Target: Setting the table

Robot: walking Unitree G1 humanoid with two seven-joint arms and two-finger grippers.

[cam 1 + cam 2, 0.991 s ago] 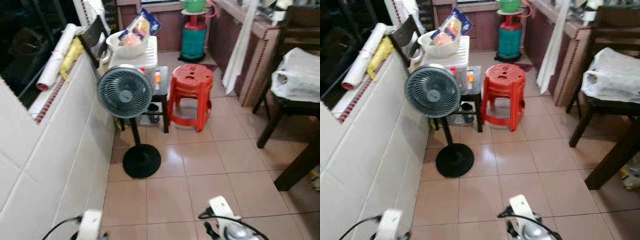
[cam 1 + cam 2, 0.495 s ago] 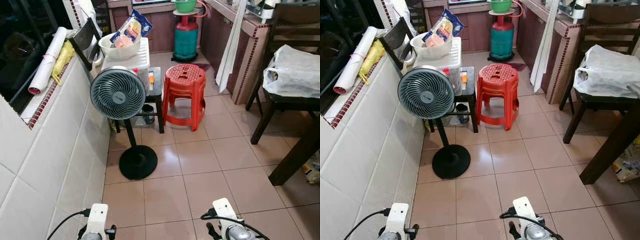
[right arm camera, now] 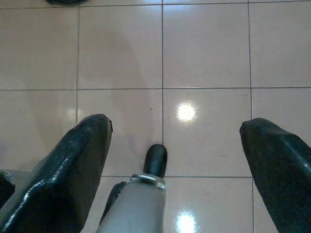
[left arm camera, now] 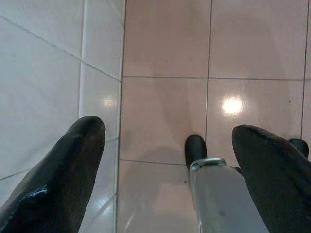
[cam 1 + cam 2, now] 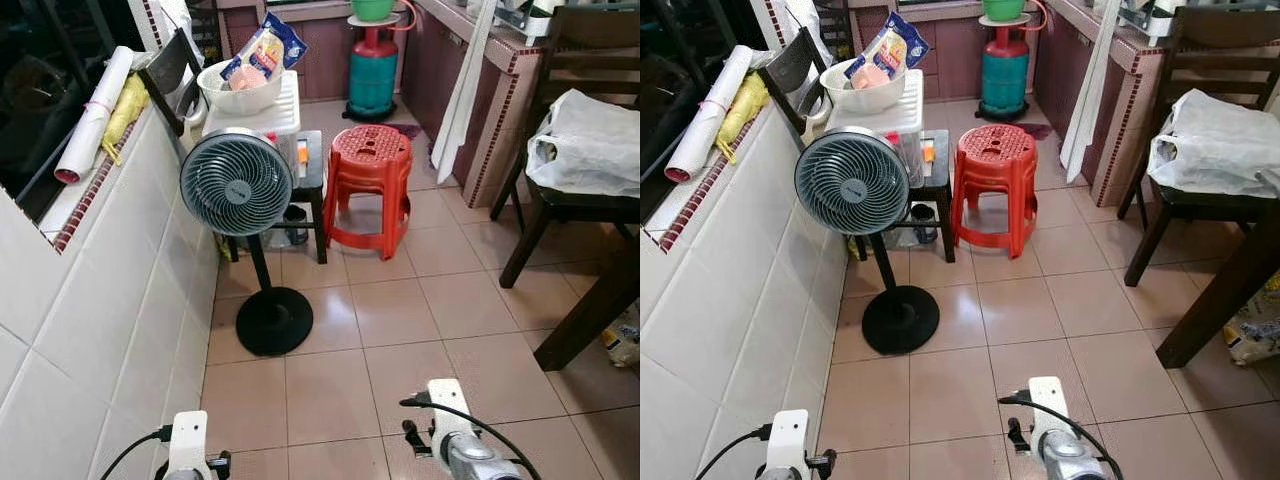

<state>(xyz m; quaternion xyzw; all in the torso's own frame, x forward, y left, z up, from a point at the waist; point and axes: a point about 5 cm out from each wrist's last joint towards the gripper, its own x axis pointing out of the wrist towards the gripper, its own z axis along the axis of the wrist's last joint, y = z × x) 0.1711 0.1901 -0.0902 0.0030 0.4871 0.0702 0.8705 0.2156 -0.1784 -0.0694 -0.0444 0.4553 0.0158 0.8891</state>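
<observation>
Our left gripper [image 4: 165, 170] hangs low with fingers [image 4: 63, 170] spread wide over the floor [image 4: 165, 43] beside the tiled wall [image 4: 43, 73], holding nothing. Our right gripper [image 3: 175, 170] hangs likewise, fingers [image 3: 68, 170] wide apart above bare tiles. In the head views we see just the wrist tops, cut off at the lower edge. Ahead stands a fan [image 5: 236, 184] near the wall; behind it a bowl [image 5: 240, 90] sits on a white box, partly hidden by the fan. A red stool [image 5: 370, 185] stands beside them. A chair [image 5: 560, 190] carries a plastic bag [image 5: 590, 140], its contents hidden.
</observation>
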